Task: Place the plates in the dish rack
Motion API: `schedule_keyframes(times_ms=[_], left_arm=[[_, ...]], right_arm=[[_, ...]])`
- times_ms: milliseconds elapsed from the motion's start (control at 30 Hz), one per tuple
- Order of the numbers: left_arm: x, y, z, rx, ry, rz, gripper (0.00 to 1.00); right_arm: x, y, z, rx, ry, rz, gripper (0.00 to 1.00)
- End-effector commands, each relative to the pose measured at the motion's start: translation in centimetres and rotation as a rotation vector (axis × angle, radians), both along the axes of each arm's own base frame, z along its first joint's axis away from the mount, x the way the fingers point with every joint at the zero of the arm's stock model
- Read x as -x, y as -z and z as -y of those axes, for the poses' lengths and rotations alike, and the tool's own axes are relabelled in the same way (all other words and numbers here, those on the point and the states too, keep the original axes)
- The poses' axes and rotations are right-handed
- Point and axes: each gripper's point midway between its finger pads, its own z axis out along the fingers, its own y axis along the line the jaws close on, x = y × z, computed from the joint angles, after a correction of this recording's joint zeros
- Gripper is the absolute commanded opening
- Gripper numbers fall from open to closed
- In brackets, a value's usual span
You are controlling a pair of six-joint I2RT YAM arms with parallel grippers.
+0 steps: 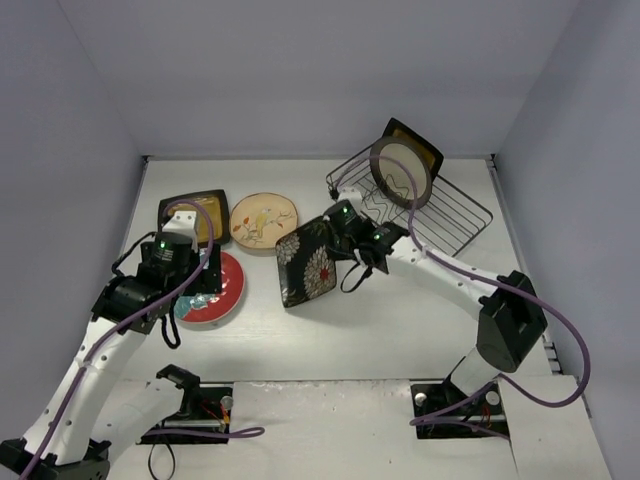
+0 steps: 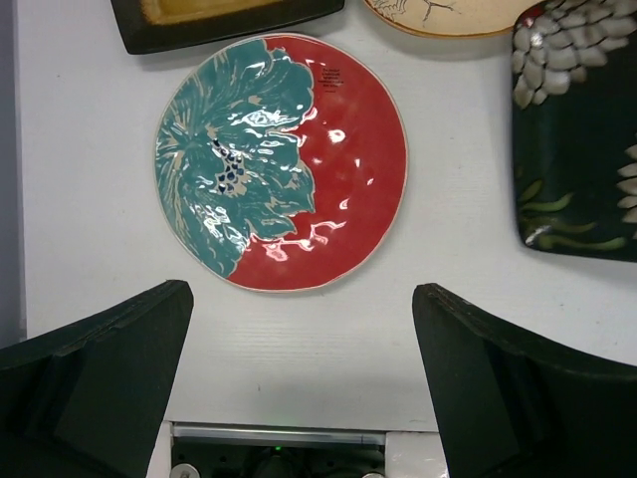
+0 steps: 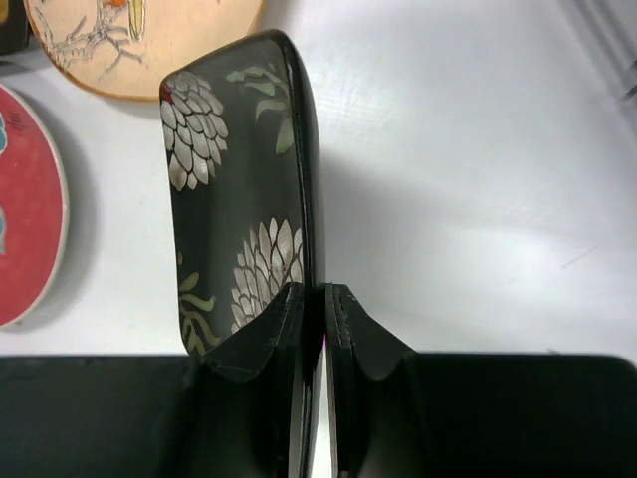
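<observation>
- Top external view: the white desk (image 1: pixel 400 330) fills the floor between grey walls, and its widest bare stretch runs along the near side, between the plates and the arm bases
- The dish rack (image 1: pixel 455 215) sits far right, turned at an angle, with one corner near the right wall; only this view shows it whole
- At the rack's far-left end a round cream plate (image 1: pixel 402 172) stands upright, with a square amber plate (image 1: pixel 425 140) just behind it; the wire floor to their right shows bare
- The dark flowered plate (image 1: pixel 305 262) is mid-desk, tipped up on edge, left of the rack with a strip of bare desk between them
- The right wrist view alone shows the grip: the right jaws are clenched on that plate's rim, one finger (image 3: pixel 264 334) on each face; I cannot tell whether its lower edge touches the desk
- The red-teal plate (image 1: pixel 215 290) lies flat at left; the left wrist view shows it whole, with the left jaws spread wide above the desk near it, grasping nothing
- A second amber plate (image 1: pixel 200 212) lies flat just beyond the red-teal one
- The small beige plate (image 1: pixel 264 220) lies between that amber plate and the dark plate's upper corner
</observation>
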Motion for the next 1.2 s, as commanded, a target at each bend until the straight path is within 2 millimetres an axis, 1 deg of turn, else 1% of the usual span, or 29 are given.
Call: schedule_keyframes(times_ms=[0,67,100,133,167,200,267,300,333,400,433,467,533,567,600,633,667,733,767,867,900,933,967,1000,1033,1067,1100,1167], left_arm=[[-1.5,-1.4,0.6,0.014,0.011,0.061,0.97],[-1.6,-1.5,0.7,0.016,0.011,0.062,0.97],[-1.7,-1.5,0.8,0.019,0.013,0.063,0.97],[-1.8,-1.5,0.8,0.019,0.013,0.064,0.97],[-1.9,-1.5,0.8,0.018,0.014,0.063,0.97],[-1.9,-1.5,0.9,0.018,0.015,0.062,0.97],[-2.0,-1.5,0.9,0.016,0.015,0.061,0.97],[-2.1,-1.5,0.9,0.016,0.015,0.063,0.97],[-2.2,-1.6,0.9,0.015,0.013,0.063,0.97],[-2.3,-1.6,0.9,0.014,0.011,0.062,0.97],[-2.3,-1.6,0.9,0.013,0.012,0.059,0.97],[-2.3,-1.6,0.9,0.010,0.010,0.059,0.97],[-2.4,-1.6,0.9,0.007,0.009,0.059,0.97],[-2.5,-1.8,0.8,0.003,0.003,0.064,0.97],[-2.4,-1.7,0.7,-0.002,0.002,0.061,0.97],[-2.5,-1.7,0.6,-0.004,-0.001,0.063,0.97],[-2.5,-1.8,0.5,-0.008,-0.006,0.065,0.97],[-2.6,-1.8,0.5,-0.012,-0.008,0.066,0.97],[-2.7,-1.8,0.4,-0.015,-0.010,0.065,0.97],[-2.8,-1.7,0.4,-0.021,-0.013,0.062,0.97],[-2.9,-1.6,0.3,-0.026,-0.016,0.062,0.97],[-3.0,-1.6,0.3,-0.028,-0.019,0.060,0.97],[-3.1,-1.6,0.3,-0.029,-0.017,0.063,0.97],[-3.2,-1.7,0.3,-0.032,-0.018,0.063,0.97],[-3.3,-1.6,0.4,-0.036,-0.017,0.058,0.97],[-3.4,-1.6,0.3,-0.039,-0.020,0.060,0.97],[-3.5,-1.6,0.3,-0.040,-0.021,0.059,0.97],[-3.7,-1.6,0.3,-0.045,-0.022,0.055,0.97]], right_arm=[[-3.5,-11.1,1.0,0.084,-0.088,0.314,0.00],[-4.2,-13.7,1.1,0.126,-0.130,0.390,0.00],[-4.9,-16.6,1.5,0.172,-0.160,0.475,0.00],[-5.3,-17.9,1.6,0.199,-0.177,0.516,0.00],[-5.8,-20.4,1.7,0.209,-0.180,0.578,0.00],[-6.3,-21.7,2.3,0.297,-0.226,0.639,0.00],[-7.1,-23.9,2.8,0.375,-0.238,0.721,0.00],[-7.5,-25.5,3.3,0.410,-0.231,0.764,0.00],[-8.2,-26.4,4.4,0.502,-0.249,0.801,0.00],[-9.3,-28.0,5.1,0.581,-0.252,0.857,0.00],[-10.0,-29.0,6.2,0.667,-0.266,0.891,0.00],[-10.5,-30.3,6.6,0.694,-0.252,0.937,0.00],[-11.4,-31.6,7.8,0.796,-0.270,0.984,0.00],[-12.2,-32.9,8.9,0.816,-0.232,1.017,0.00],[-12.7,-33.4,9.4,0.841,-0.233,1.024,0.00],[-13.1,-34.5,9.8,0.879,-0.236,1.046,0.00],[-13.7,-35.0,10.9,0.906,-0.218,1.047,0.00],[-14.5,-35.7,11.6,0.954,-0.212,1.058,0.00],[-15.0,-36.0,12.5,1.004,-0.212,1.055,0.00],[-16.4,-35.6,13.1,1.039,-0.245,1.051,0.00],[-17.1,-35.3,14.2,1.049,-0.244,1.036,0.00],[-17.8,-34.5,14.4,1.055,-0.258,1.017,0.00],[-18.3,-34.1,14.8,1.063,-0.262,1.009,0.00],[-18.8,-33.8,15.7,1.081,-0.257,0.991,0.00],[-19.4,-32.9,15.9,1.088,-0.263,0.972,0.00],[-19.8,-32.6,16.2,1.086,-0.262,0.965,0.00],[-20.4,-31.8,16.7,1.082,-0.268,0.948,0.00],[-20.8,-31.2,17.2,1.079,-0.260,0.928,0.00]])
